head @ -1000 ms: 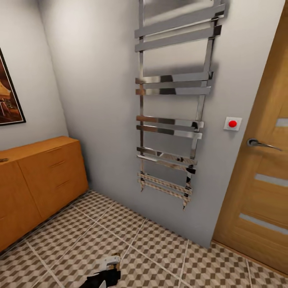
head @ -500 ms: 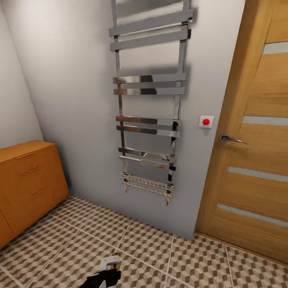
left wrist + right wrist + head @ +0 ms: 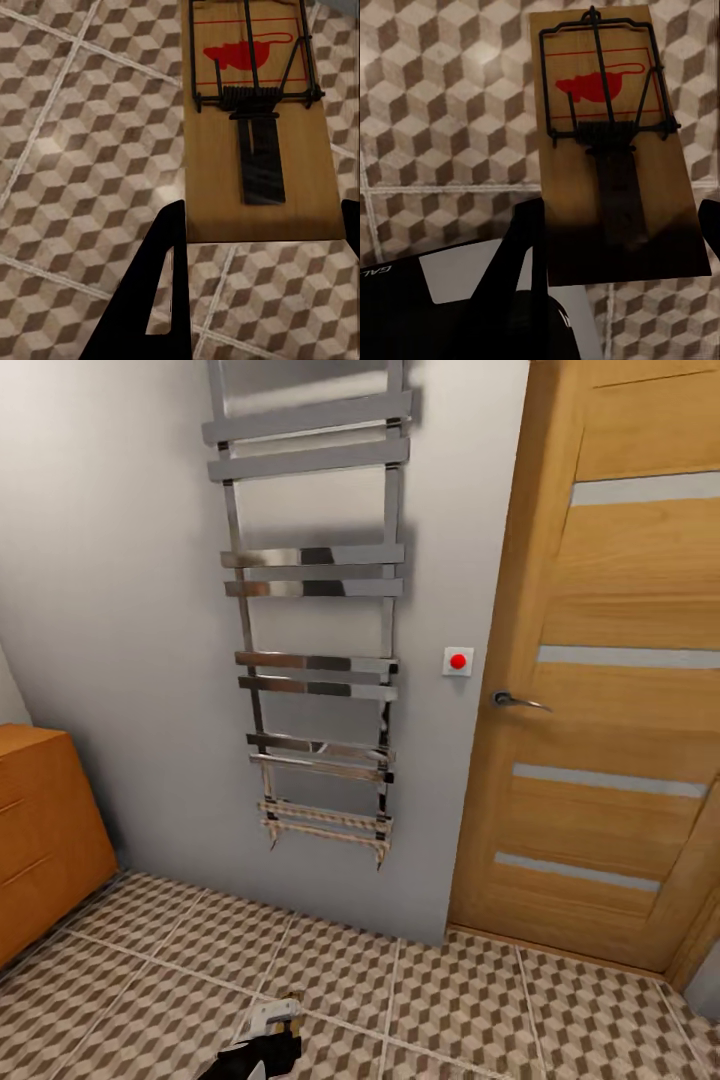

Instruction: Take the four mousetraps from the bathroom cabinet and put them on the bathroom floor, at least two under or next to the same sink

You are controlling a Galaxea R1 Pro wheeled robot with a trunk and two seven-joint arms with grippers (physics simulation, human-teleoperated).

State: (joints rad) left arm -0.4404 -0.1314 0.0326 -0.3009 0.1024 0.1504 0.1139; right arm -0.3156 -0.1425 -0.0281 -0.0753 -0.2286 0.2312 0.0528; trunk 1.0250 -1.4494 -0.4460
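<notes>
My left gripper (image 3: 259,225) is shut on a mousetrap (image 3: 259,150), a tan board with black wire and a red mouse print, held above the bathroom floor (image 3: 82,150). A second mousetrap (image 3: 615,150) sits in my right gripper (image 3: 619,225), which is shut on it over the same cube-patterned tiles. In the head view the left gripper (image 3: 268,1025) shows low at the bottom edge, with a tan edge of its mousetrap (image 3: 291,1000) at its tip. The orange-brown cabinet (image 3: 40,830) stands at the far left. The sink is out of view.
A chrome towel rail (image 3: 315,660) hangs on the grey wall straight ahead. To its right are a red wall button (image 3: 458,661) and a wooden door (image 3: 620,660) with frosted strips, shut, with a lever handle (image 3: 515,701). Tiled floor (image 3: 450,1000) stretches before them.
The head camera has turned to the right: the cabinet has slid to the left edge and the door takes up more of the right. Both grippers hold as before.
</notes>
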